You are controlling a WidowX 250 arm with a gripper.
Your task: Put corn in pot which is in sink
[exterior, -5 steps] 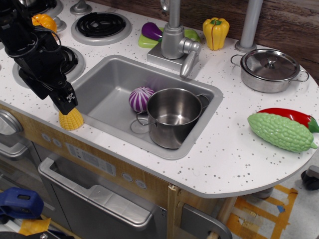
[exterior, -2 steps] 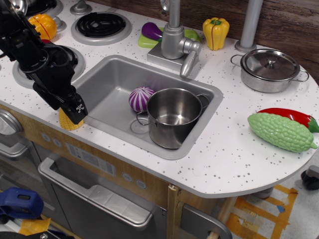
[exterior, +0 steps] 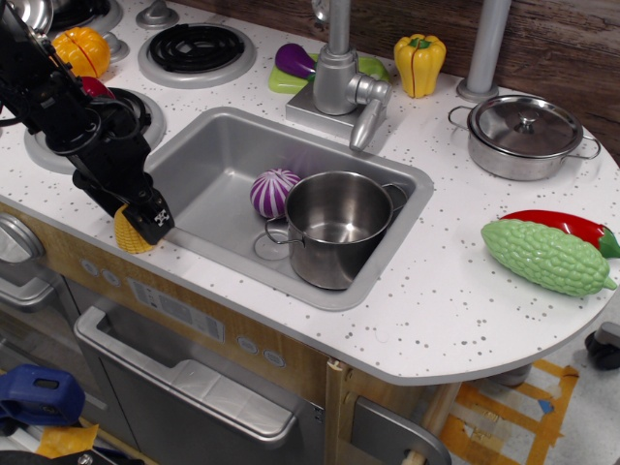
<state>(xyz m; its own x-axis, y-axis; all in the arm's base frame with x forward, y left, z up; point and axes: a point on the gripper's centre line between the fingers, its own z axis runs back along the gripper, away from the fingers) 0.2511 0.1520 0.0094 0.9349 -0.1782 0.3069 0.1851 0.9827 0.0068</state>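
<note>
Beside the sink, corn sits under gripper.

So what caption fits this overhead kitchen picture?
Black gripper lowered onto the corn beside the sink, empty pot waiting inside.

The small yellow bumpy toy corn cob shows only as a lower sliver on the tabletop's front lip; its upper part is hidden behind the black pincer. Whether the pincer's jaws press the cob or merely stand in front of it cannot be told. The black robot arm runs off the left edge. The purple-and-white striped ball is partly covered by the deep shiny steel pot. The red pepper lies mostly behind the green bumpy gourd.
</note>
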